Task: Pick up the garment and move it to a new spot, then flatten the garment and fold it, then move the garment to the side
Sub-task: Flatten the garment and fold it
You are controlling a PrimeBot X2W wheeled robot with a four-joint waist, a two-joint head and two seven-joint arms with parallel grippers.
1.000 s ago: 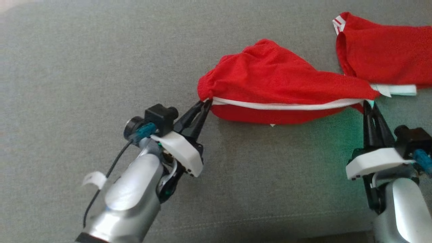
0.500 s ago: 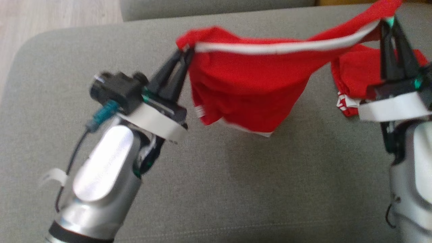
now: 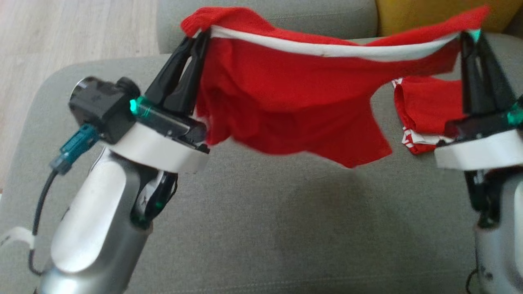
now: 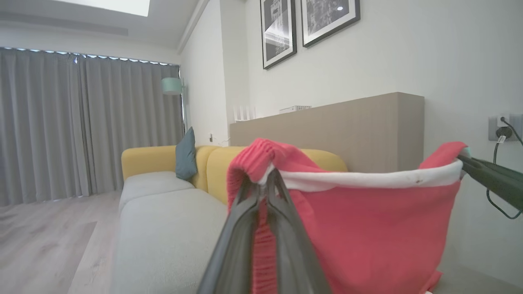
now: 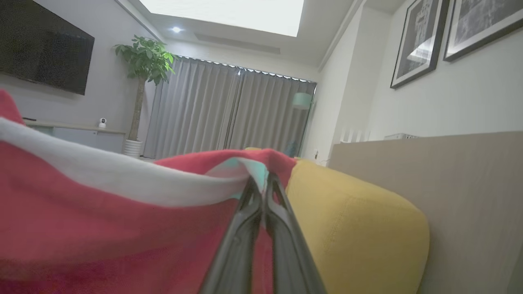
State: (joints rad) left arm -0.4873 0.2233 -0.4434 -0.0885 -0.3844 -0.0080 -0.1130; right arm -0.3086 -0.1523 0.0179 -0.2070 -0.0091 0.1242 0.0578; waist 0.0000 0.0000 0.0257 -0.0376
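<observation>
A red garment (image 3: 282,98) with a white band along its top edge hangs in the air above the grey sofa seat (image 3: 261,228), stretched between both grippers. My left gripper (image 3: 200,34) is shut on the garment's left corner, and my right gripper (image 3: 470,36) is shut on its right corner. The cloth sags in folds below the band. In the left wrist view my left gripper (image 4: 263,179) pinches the bunched red corner of the garment (image 4: 367,228), with the right gripper's fingers (image 4: 490,177) at the far end. In the right wrist view my right gripper (image 5: 261,183) clamps the garment (image 5: 102,228) at the band.
A second red garment (image 3: 425,110) with white trim lies on the sofa at the right, behind the hanging one. Yellow backrest cushions (image 3: 429,16) stand behind the seat. Wooden floor (image 3: 73,32) lies past the sofa's left edge.
Both grippers have lifted the garment off the sofa seat, and it now hangs spread between them. The head camera has tilted up, bringing the floor and backrest into sight.
</observation>
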